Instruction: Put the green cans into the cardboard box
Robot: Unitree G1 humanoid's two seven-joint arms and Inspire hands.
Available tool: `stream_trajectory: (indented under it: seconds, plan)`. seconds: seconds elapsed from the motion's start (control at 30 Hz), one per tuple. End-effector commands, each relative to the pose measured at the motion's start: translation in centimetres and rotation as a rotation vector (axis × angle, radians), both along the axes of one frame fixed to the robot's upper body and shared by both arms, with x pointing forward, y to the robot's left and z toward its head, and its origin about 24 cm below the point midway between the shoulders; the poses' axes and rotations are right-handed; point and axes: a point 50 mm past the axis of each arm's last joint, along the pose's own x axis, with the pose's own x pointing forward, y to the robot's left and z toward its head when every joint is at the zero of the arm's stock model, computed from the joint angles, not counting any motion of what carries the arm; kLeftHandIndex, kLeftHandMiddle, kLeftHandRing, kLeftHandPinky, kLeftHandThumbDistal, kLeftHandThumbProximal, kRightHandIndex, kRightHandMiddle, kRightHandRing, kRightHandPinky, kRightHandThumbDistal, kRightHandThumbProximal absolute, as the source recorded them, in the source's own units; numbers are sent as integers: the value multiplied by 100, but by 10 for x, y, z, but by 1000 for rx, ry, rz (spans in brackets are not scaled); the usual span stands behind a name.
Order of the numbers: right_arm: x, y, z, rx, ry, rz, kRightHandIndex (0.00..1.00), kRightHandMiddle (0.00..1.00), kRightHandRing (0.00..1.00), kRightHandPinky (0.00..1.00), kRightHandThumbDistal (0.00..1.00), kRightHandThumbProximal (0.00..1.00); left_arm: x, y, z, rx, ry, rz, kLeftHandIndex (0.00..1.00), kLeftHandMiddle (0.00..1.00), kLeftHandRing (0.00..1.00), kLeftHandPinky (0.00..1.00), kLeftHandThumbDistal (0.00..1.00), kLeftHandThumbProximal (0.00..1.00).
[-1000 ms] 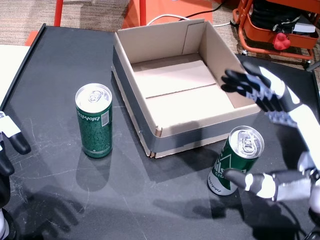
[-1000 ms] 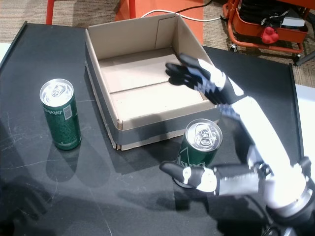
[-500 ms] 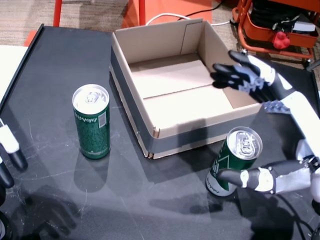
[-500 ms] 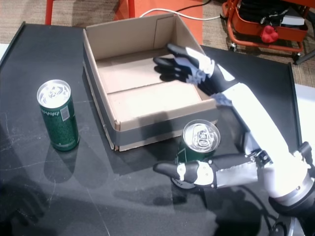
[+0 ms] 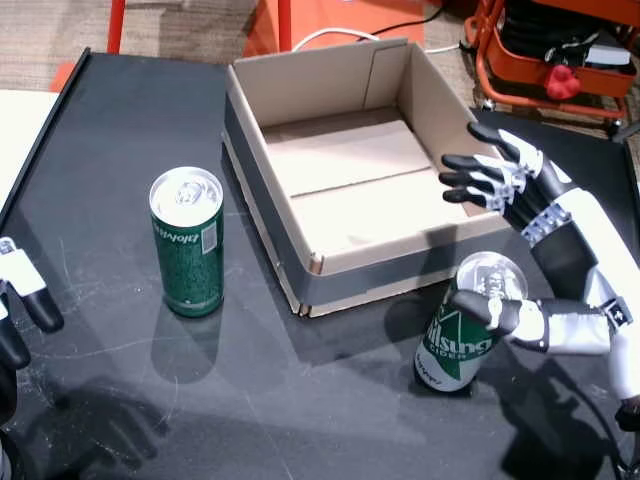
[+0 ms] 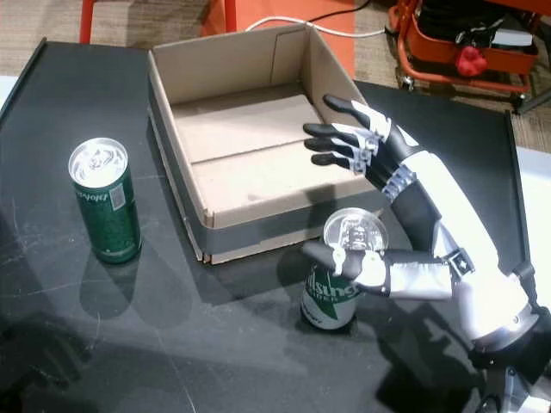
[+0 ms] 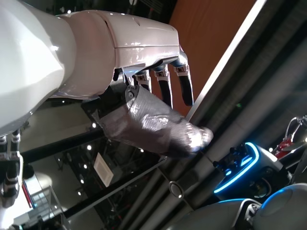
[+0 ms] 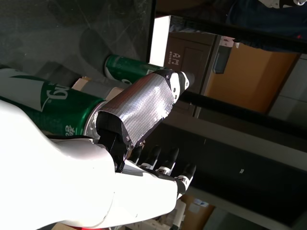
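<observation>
Cardboard box (image 5: 345,190) sits empty on the black table (image 5: 120,120) in both head views; no can is in yet, so the whole task remains. Near green can (image 5: 462,322) stands upright just outside the box's front right corner. Right hand (image 5: 530,250) is at it: thumb across the can's top rim, four fingers (image 5: 478,178) spread apart above the box wall (not closed, no real grasp judged). Far green can (image 5: 187,243) stands untouched left of the box. Left hand (image 7: 144,100) idles at the table edge, fingers bent in and mostly closed, holding nothing.

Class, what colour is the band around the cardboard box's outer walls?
Dark grey band, clearest in a head view.
</observation>
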Motion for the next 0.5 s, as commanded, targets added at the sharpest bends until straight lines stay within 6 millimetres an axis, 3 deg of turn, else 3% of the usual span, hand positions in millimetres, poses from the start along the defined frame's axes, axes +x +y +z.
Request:
stream_trajectory:
  seconds: [0.0, 0.07, 0.1, 0.17, 0.27, 0.33, 0.47]
  plan:
    - [0, -4, 1, -15, -9, -7, 78, 79, 81, 92, 100, 65, -2, -8, -5, -37, 1, 4, 48, 47, 51, 65, 64, 29]
    - [0, -4, 0, -17, -11, -4, 78, 78, 81, 91, 100, 66, -2, -7, -5, -29, 8, -12, 50, 49, 52, 65, 63, 23]
    - [-1, -4, 0, -16, -9, -5, 77, 77, 81, 91, 100, 68, -3, -7, -5, -26, 19, -18, 50, 50, 52, 65, 58, 20]
    - [-2, -4, -2, -16, -3, -6, 77, 77, 80, 90, 100, 68, -7, -6, -6, -25, 45, -32, 55, 53, 56, 66, 58, 21]
    - [-2, -4, -3, -20, 6, -11, 78, 77, 79, 90, 100, 70, -10, -4, -6, -29, 51, -32, 54, 52, 55, 63, 61, 27]
    - [-2, -5, -4, -21, 13, -9, 78, 77, 79, 90, 100, 69, -10, -3, -6, -17, 50, -44, 55, 53, 56, 64, 63, 22]
    - [-4, -7, -7, -50, 29, -11, 77, 77, 80, 90, 100, 73, -10, -2, -5, -4, 51, -54, 55, 55, 57, 66, 56, 18]
